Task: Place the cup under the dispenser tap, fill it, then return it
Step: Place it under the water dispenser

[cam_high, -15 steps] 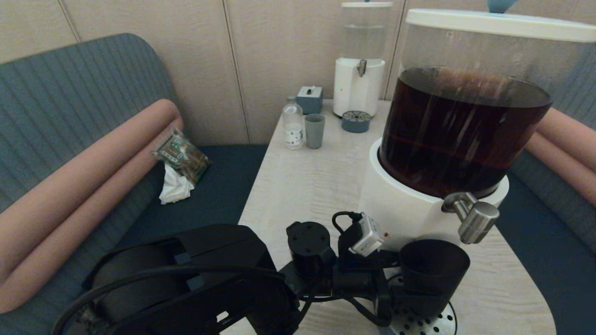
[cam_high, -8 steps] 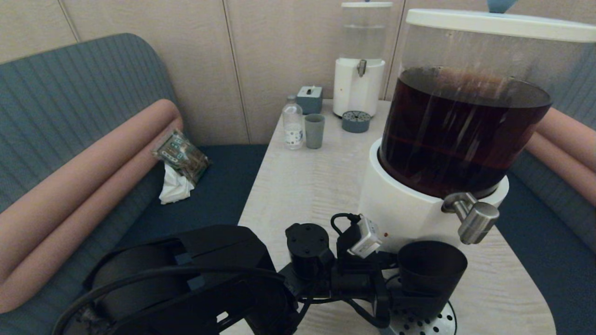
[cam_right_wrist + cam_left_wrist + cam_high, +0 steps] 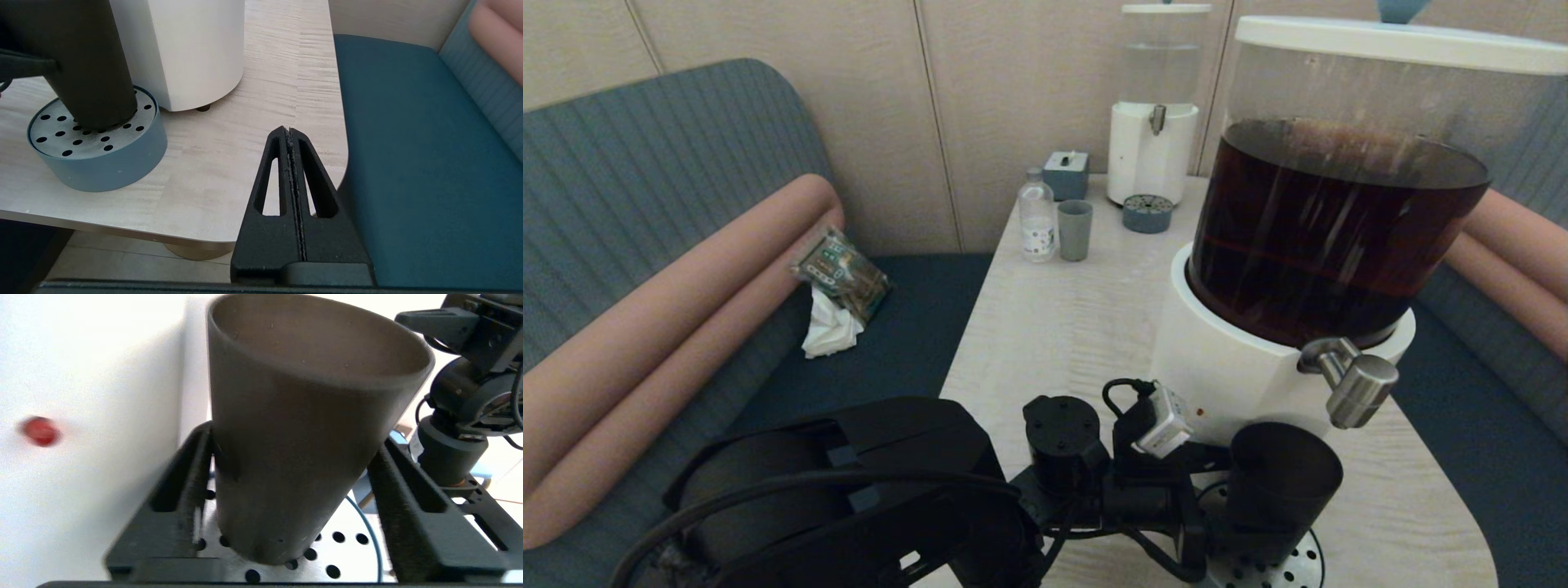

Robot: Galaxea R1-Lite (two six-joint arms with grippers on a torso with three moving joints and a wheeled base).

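Bench seat [image 3: 645,204]: grey-blue back, pink bolsters, runs along the wall; its near end is cut off by the frame edge.

Table [image 3: 1062,327]: pale wood, rounded corner, only partly seen behind the arm.

Big dispenser [image 3: 1339,220]: white base, clear tank of dark brown drink; lid top cut off at the frame edge. Its tap [image 3: 1352,384], a brushed-steel spigot, sticks out toward the near table edge.

Left arm [image 3: 849,490]: black bulk fills the lower foreground and hides the table beneath it.

Drip tray [image 3: 98,151]: blue-grey round, perforated top, just beside the dispenser base; mostly hidden in the head view.

Cup [image 3: 1282,482]: black, tapered, standing on the drip tray below the tap, tilted in the left wrist view. No liquid visible inside.

Left gripper [image 3: 286,490]: fingers on both sides of the cup's lower body, clamped against it.

Right gripper [image 3: 291,171]: fingers pressed together, holding nothing, hanging off the table's corner, over the seat edge.

Far end: small dispenser [image 3: 1152,122], grey-blue cup [image 3: 1075,230], bottle [image 3: 1036,216]; labels unreadable.
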